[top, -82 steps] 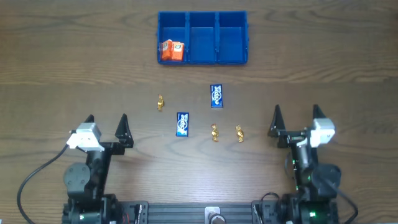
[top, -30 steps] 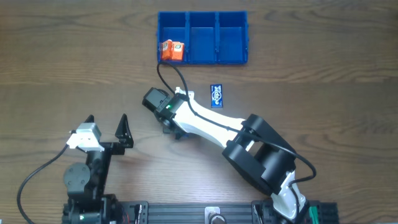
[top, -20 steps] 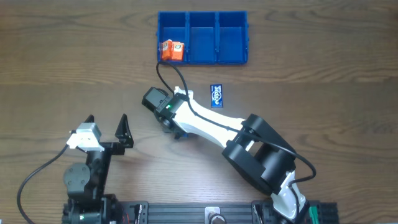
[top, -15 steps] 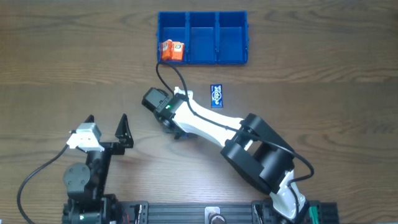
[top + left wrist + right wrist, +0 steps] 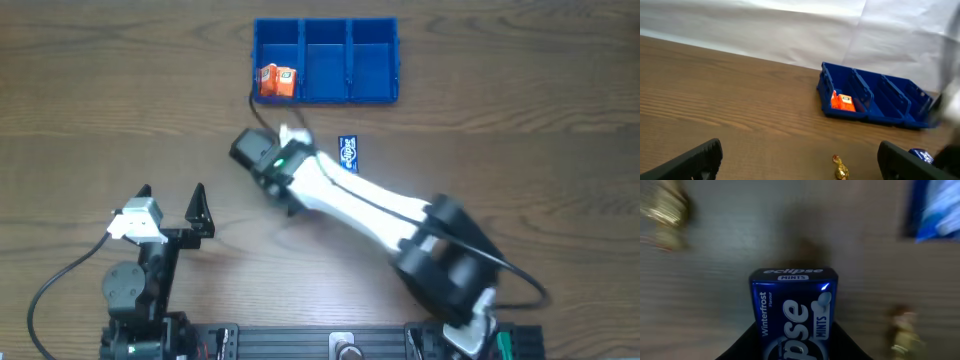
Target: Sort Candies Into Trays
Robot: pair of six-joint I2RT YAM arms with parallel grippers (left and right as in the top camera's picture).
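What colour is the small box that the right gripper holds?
The mint box is dark blue with white print, best seen in the right wrist view.

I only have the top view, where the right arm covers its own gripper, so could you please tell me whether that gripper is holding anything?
Observer: Yes. In the right wrist view, the right gripper is shut on a blue mint box.
Operator: Thank you. Is any loose candy lying close to it?
Observer: Yes. A gold candy lies on the table off one side of the box, and a second gold candy lies off the other side, both clear of it.
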